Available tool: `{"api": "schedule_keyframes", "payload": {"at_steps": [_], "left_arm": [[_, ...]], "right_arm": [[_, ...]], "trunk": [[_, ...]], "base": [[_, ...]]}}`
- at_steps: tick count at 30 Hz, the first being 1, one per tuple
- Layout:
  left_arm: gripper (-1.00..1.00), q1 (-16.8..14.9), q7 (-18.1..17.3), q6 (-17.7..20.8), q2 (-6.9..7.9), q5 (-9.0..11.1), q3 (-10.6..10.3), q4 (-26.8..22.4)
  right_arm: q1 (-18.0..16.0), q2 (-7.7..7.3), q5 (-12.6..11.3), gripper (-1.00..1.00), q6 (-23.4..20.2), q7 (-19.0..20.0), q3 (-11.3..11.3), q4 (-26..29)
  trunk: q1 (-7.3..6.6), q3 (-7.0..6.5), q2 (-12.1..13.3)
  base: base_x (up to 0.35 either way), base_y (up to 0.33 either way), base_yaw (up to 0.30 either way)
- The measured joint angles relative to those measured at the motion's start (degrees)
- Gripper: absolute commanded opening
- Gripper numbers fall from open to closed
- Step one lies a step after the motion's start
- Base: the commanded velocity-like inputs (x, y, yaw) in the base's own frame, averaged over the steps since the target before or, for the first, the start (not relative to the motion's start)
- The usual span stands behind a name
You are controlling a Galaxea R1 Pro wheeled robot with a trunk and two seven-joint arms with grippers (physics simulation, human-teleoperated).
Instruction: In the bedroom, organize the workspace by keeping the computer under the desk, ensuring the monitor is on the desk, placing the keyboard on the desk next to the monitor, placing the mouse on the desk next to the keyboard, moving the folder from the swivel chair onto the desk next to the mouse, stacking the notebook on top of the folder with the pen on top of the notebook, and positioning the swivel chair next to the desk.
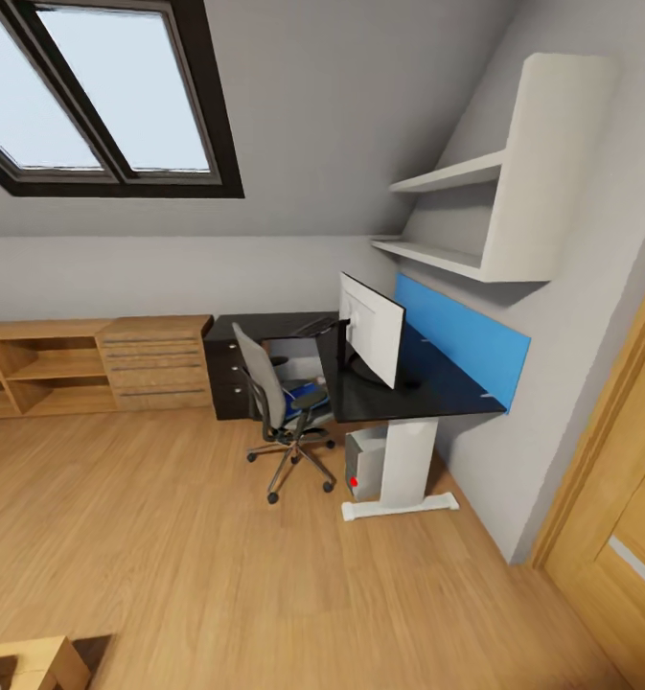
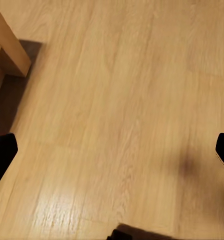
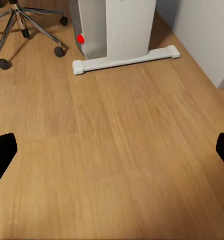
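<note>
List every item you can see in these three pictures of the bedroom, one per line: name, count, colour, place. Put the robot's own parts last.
desk: one, glossy black top, white legs, in the corner by the right wall.
monitor: one, pale grey back, standing on the desk.
computer: one, light grey with a red dot, on the floor under the desk beside its white leg.
swivel chair: one, grey, chrome base, at the desk.
folder: one, blue, on the chair seat.
drawer cabinet: one, light wood, left of the desk.
wall shelves: two, white, above the desk.
skylight: one, dark frame, in the sloped ceiling.
door: one, wooden, far right.
left gripper fingers: two, black, apart, over bare floor.
right gripper fingers: two, black, apart, over the floor.
</note>
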State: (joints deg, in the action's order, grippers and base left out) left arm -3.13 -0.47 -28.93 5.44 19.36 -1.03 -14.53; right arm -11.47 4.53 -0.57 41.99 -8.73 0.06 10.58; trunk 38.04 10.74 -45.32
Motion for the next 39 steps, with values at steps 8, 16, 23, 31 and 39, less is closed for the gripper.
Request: {"api": "schedule_keyframes", "payload": {"at_steps": [8, 16, 23, 31, 39], "left_arm": [[1.0, 0.0, 0.0, 0.1, 0.0, 0.0, 0.0, 0.0], [1.0, 0.0, 0.0, 0.1, 0.0, 0.0, 0.0, 0.0], [1.0, 0.0, 0.1, 0.1, 0.0, 0.1, 0.0, 0.0], [1.0, 0.0, 0.1, -0.1, 0.0, 0.1, 0.1, 0.0], [1.0, 0.0, 0.1, -0.1, -0.01, 0.0, 0.1, 0.0]], "right_arm": [[0.0, -0.06, 0.0, 1.0, 0.1, 0.1, 0.0, 0.0], [0.0, 0.01, 0.0, 1.0, 0.1, 0.1, 0.0, 0.0], [0.0, 0.03, 0.0, 1.0, 0.1, 0.0, 0.0, 0.0], [0.0, 0.04, 0.0, 1.0, 0.1, 0.0, 0.0, 0.0], [0.0, 0.02, 0.1, 1.0, 0.0, 0.0, 0.0, 0.0]], "trunk": [[0.0, 0.0, 0.0], [0.0, 0.0, 0.0], [0.0, 0.0, 0.0], [0.0, 0.05, 0.0], [0.03, 0.33, 0.0]], "base": [[0.328, 0.005, 0.0], [0.328, 0.079, 0.013], [0.321, 0.136, 0.154], [0.276, 0.199, 0.222], [0.048, 0.011, 0.154]]}}
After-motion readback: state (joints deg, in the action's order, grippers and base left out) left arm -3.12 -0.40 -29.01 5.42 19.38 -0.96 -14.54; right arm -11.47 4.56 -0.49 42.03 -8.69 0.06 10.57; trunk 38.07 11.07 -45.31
